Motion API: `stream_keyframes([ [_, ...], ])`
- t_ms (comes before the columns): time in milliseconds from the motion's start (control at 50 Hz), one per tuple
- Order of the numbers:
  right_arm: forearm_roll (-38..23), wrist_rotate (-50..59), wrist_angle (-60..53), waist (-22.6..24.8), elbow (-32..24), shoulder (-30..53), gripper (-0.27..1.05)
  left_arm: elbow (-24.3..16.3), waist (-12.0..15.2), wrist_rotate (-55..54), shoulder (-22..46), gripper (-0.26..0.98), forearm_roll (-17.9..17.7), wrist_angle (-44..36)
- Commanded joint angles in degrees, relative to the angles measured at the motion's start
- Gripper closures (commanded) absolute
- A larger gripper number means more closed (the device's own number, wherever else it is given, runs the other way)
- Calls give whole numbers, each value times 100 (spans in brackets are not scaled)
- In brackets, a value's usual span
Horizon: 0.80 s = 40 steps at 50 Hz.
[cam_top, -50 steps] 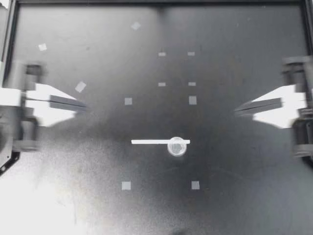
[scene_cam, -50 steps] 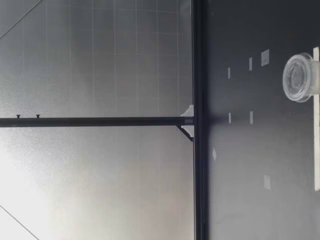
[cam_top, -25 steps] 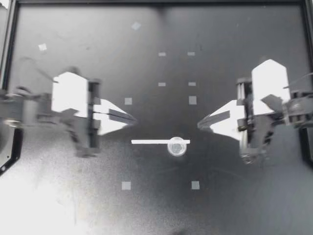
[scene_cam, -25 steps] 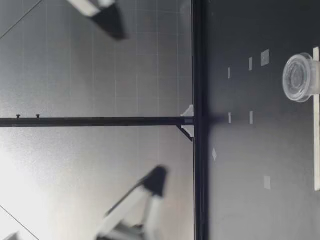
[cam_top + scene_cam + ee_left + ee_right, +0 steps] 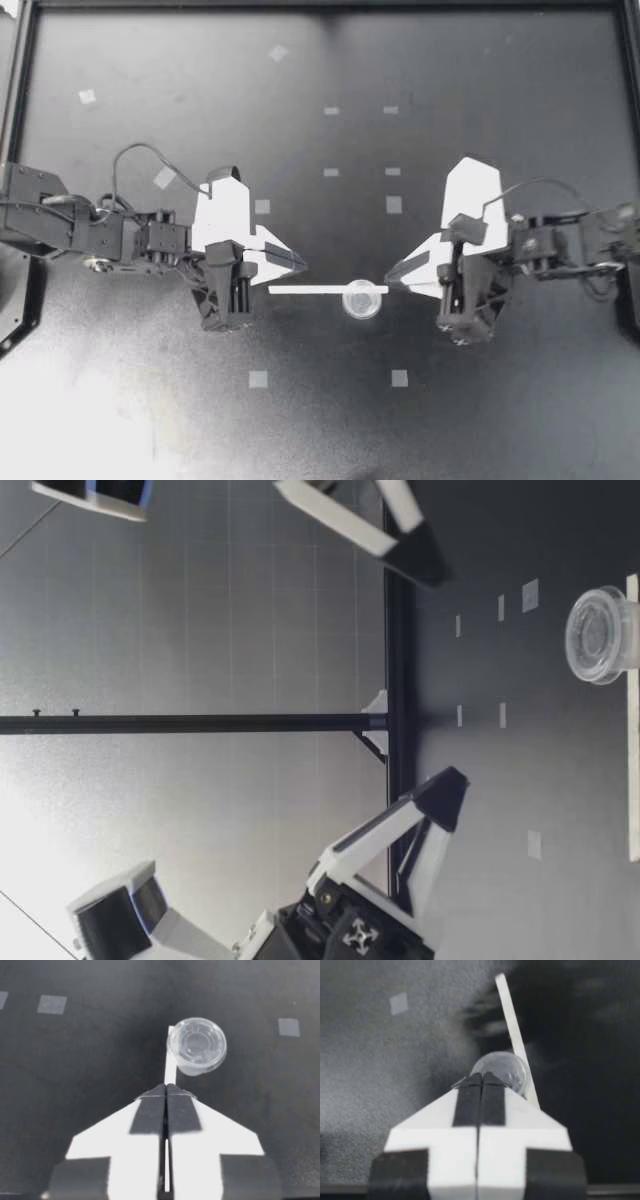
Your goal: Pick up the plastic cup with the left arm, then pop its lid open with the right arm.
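Observation:
A small clear cup stands on the black table, resting over the right part of a thin white strip. My left gripper hovers over the strip's left part, fingers pressed together and holding nothing. My right gripper is shut and empty, its tip close to the cup's right side. In the left wrist view the cup and strip lie straight ahead of the gripper. From the right wrist, the cup sits just past the gripper. Both tips hang above the table.
Small grey tape squares mark the table around the strip. A dark frame rail borders the far edge, with side rails at the left and right. Bare tabletop lies nearer the front.
Both arms have swung in from the table's sides toward the middle and dropped lower, their tips now close to the strip and cup. Cup and strip have not moved.

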Motion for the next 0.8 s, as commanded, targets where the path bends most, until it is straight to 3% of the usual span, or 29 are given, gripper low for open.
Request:
stream_keyframes([
  [0, 0, 26, -79, 0, -158, 70, 87, -132, 9, -26, -62, 53, -9, -79],
  [120, 0, 44, -88, 0, -220, 237, 87, -167, 9, -79, 53, 28, -9, -105],
  [240, 0, 53, -88, 0, -281, 404, 87, -220, 9, -132, 272, 13, -9, -185],
  [480, 0, 352, -88, 9, -343, 773, 87, -281, -105, -211, 668, 13, 0, -738],
  [780, -9, 369, -88, 9, -448, 905, 87, -501, -308, -211, 1143, 13, 9, -791],
])
